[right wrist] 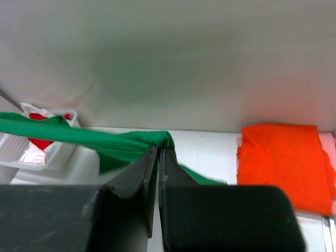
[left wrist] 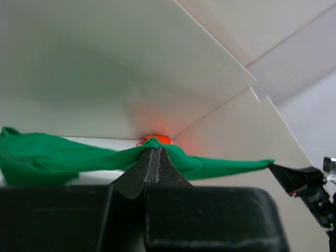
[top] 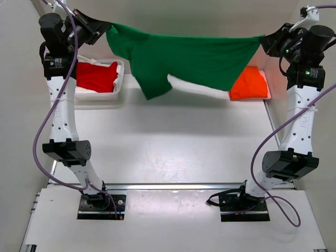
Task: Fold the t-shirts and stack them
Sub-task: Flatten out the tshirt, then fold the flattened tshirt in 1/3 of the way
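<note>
A bright green t-shirt [top: 184,60] hangs stretched high above the table between both arms. My left gripper [top: 105,27] is shut on its left end; the left wrist view shows the jaws [left wrist: 154,149] pinching green cloth [left wrist: 63,160]. My right gripper [top: 265,39] is shut on the right end, with cloth [right wrist: 105,142] bunched at the tips [right wrist: 159,149]. A sleeve dangles near the middle. A folded orange t-shirt [top: 249,84] [right wrist: 281,157] lies at the back right of the table. A red t-shirt [top: 97,76] sits in the basket at the back left.
The white mesh basket [top: 100,94] stands at the back left of the white table [top: 168,142]. White walls close in the back and both sides. The arm bases are bolted at the near edge.
</note>
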Motion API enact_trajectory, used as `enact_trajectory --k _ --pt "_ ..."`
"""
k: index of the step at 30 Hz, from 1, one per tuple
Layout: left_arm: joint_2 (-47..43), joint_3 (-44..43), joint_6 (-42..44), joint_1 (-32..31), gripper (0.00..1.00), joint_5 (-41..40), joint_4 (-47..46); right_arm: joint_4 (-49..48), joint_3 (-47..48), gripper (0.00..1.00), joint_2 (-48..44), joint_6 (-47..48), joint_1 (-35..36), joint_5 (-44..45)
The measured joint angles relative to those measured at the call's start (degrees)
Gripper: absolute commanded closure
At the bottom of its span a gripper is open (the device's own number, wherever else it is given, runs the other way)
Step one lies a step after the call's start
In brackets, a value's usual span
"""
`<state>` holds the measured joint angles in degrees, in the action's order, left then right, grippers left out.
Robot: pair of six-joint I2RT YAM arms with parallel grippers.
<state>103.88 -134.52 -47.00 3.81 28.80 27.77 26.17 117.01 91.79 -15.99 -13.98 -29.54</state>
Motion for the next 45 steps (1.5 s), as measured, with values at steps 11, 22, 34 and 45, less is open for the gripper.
enact_trajectory --k 11,22,34,45 --pt "-24.87 42.93 6.82 -7.37 1.0 -1.49 -3.1 -4.74 -37.44 1.0 -13.4 2.51 -1.7 0.85" --pt "-57.07 85.24 10.86 -13.2 1.0 -4.76 3.58 6.69 -67.38 0.99 -34.86 2.49 4.87 6.58" --pt "-69.13 101.59 9.68 -16.46 1.0 -10.95 15.82 23.56 -81.02 1.0 -48.65 -5.01 11.69 11.28" --pt "-64.13 101.57 9.6 -13.57 1.0 -15.8 11.13 22.77 -81.5 1.0 -41.38 -2.82 4.57 9.84"
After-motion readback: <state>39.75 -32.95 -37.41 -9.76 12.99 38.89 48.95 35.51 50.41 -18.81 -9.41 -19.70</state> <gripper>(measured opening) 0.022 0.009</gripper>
